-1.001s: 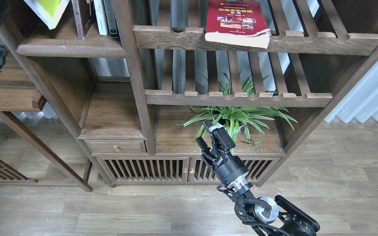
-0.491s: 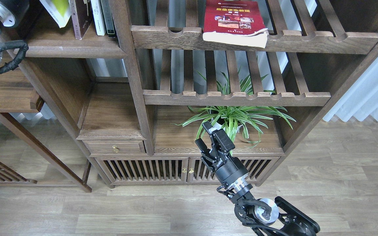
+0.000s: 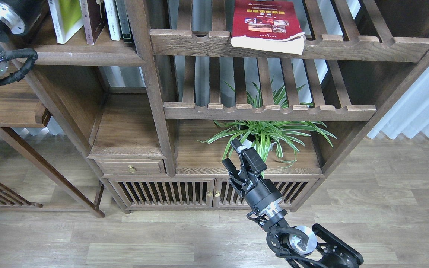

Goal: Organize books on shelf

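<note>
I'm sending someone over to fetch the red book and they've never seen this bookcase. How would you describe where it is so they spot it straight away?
Look at the big dark wooden bookcase, right-hand section, topmost slatted rack. The red book lies flat there, face up, its thick pages overhanging the notched front rail. It is the only book lying down; the others stand upright on the solid shelf at upper left.

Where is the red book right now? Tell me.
In the head view, the red book lies flat at top centre on the upper slatted rack, its page edge overhanging the notched front rail, directly above the spider plant.

Even daylight, sharp focus, slight wide-angle edge distortion.
</note>
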